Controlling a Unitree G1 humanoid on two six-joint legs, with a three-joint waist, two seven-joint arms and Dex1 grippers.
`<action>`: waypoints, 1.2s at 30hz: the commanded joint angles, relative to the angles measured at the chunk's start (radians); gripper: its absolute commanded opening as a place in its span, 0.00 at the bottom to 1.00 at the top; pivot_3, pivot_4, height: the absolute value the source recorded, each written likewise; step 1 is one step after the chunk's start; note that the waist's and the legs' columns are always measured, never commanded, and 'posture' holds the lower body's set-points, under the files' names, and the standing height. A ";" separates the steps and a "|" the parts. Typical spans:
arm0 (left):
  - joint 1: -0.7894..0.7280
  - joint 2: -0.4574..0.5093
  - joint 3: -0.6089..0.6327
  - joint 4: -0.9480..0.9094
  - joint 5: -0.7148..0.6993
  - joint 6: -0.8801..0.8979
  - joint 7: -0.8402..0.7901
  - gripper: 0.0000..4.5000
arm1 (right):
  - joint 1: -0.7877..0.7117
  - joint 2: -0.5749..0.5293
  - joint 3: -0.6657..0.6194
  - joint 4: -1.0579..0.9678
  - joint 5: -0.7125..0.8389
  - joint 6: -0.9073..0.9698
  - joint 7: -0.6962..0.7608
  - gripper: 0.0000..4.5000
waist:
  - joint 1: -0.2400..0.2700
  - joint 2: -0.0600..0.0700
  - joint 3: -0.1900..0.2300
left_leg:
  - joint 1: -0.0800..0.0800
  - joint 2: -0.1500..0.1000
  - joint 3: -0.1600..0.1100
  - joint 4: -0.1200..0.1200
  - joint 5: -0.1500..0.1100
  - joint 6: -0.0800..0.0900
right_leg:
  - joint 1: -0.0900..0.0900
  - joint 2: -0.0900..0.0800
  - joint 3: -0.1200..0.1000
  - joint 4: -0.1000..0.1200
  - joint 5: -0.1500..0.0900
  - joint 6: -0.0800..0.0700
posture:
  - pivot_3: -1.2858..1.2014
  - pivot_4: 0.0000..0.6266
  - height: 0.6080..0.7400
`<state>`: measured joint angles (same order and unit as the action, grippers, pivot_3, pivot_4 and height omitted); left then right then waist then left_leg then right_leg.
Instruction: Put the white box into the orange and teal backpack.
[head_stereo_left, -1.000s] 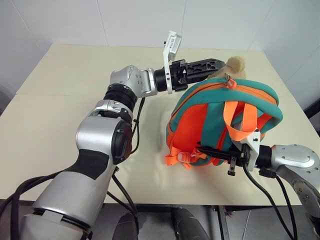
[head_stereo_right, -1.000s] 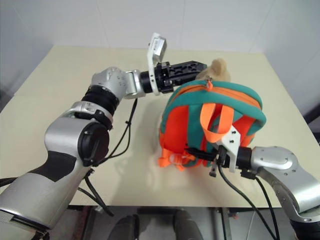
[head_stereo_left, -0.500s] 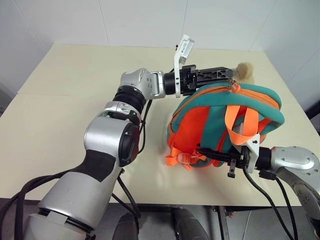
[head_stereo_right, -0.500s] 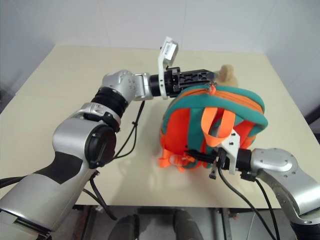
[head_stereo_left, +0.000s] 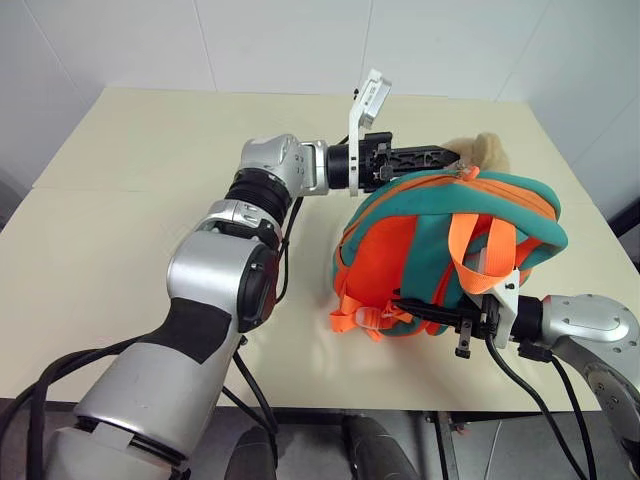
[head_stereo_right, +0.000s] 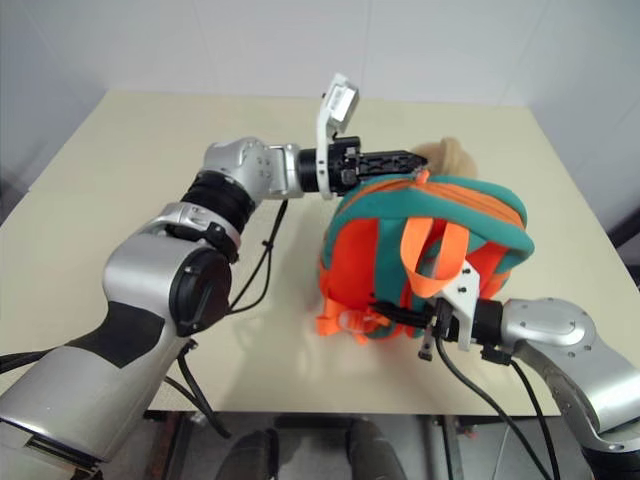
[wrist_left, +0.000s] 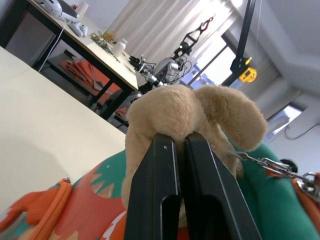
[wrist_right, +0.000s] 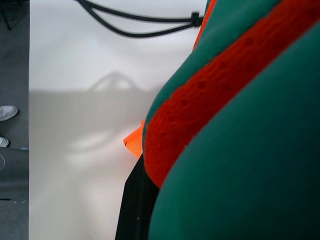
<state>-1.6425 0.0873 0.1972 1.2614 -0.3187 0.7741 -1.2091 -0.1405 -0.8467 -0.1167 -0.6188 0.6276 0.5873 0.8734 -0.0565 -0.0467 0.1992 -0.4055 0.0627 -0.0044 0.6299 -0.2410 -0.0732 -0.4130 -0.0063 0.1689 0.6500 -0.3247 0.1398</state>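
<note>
The orange and teal backpack (head_stereo_left: 420, 240) stands upright on the table, straps facing me. Its tan plush charm (head_stereo_left: 487, 150) sits at the top behind the zipper. My left gripper (head_stereo_left: 452, 157) reaches level across the backpack's top and is shut, and in the left wrist view its fingers (wrist_left: 160, 190) are pressed together with their tips sunk into the plush charm (wrist_left: 200, 107). My right gripper (head_stereo_left: 402, 303) lies along the backpack's lower edge, shut on the fabric among the orange straps. The white box is out of view.
The cream table (head_stereo_left: 130, 200) stretches wide to the left and behind the backpack. Its front edge runs just below my right gripper. White walls stand behind the table.
My left gripper has gone from wide open to shut at the plush charm on top of the backpack. The right gripper and the backpack's base have stayed put.
</note>
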 joint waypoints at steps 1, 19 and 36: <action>-0.052 0.043 -0.011 -0.073 -0.003 0.013 -0.053 0.00 | -0.006 -0.007 -0.021 -0.010 0.006 -0.014 0.008 0.03 | -0.001 0.000 0.000 | 0.000 0.000 0.000 0.000 0.000 0.000 | 0.000 0.000 0.000 0.000 0.000 0.000 | 0.52 0.24 1.00; 0.237 0.338 -0.175 -0.868 -0.081 0.359 -0.031 0.00 | -0.054 0.001 0.013 0.044 -0.008 -0.022 0.046 0.03 | -0.006 0.001 0.000 | 0.001 0.001 -0.001 0.001 0.001 -0.001 | 0.000 0.000 0.000 0.004 -0.002 -0.001 | 0.52 0.24 1.00; 0.302 0.435 -0.103 -1.032 -0.125 0.047 0.114 0.00 | -0.054 0.009 0.032 0.051 -0.015 -0.043 0.056 0.03 | -0.003 0.001 0.000 | 0.001 0.001 -0.001 0.002 0.001 -0.001 | 0.000 0.000 0.000 0.005 -0.001 -0.001 | 0.52 0.24 1.00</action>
<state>-1.3374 0.4919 0.0554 0.2770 -0.4255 0.8685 -1.0946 -0.2054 -0.8413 -0.0851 -0.5492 0.6124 0.5500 0.9239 -0.0592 -0.0459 0.1994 -0.4041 0.0637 -0.0050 0.6318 -0.2403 -0.0743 -0.4129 -0.0063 0.1686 0.6545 -0.3261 0.1384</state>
